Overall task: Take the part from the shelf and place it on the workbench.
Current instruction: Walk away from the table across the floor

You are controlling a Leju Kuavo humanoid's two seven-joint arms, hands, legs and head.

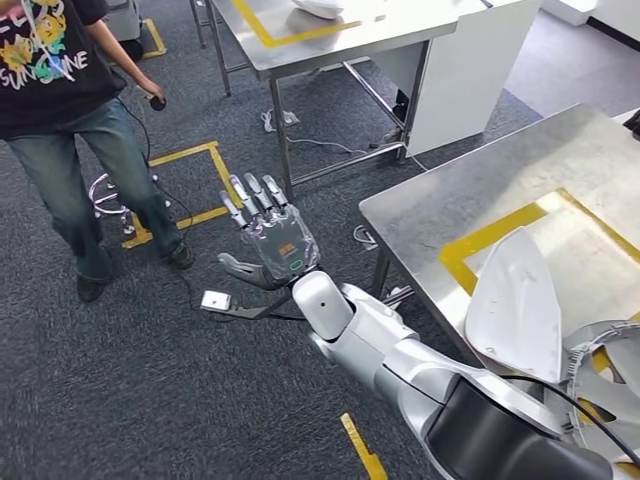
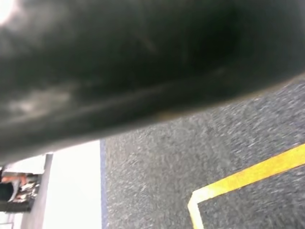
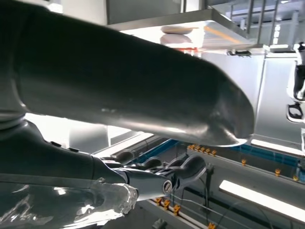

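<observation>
— From the head view, we see the right robot hand [image 1: 268,240] stretched out over the carpet, fingers spread wide and holding nothing.
— And the white part [image 1: 513,300] lies on the table [image 1: 453,200], at the yellow tape frame [image 1: 483,240].
— In the left wrist view we see a dark blurred shape [image 2: 144,62] above the carpet; we cannot tell the left robot hand's state.
— In the right wrist view, the fingers [image 3: 179,169] lie loose and bare.

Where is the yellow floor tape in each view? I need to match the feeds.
Head view: yellow floor tape forms an angled outline on the carpet beside the person's feet, upper left.
Left wrist view: a tape corner, lower right of the picture.
Right wrist view: not in it.
Shared landmark: the grey carpet, in the head and left wrist views.
</observation>
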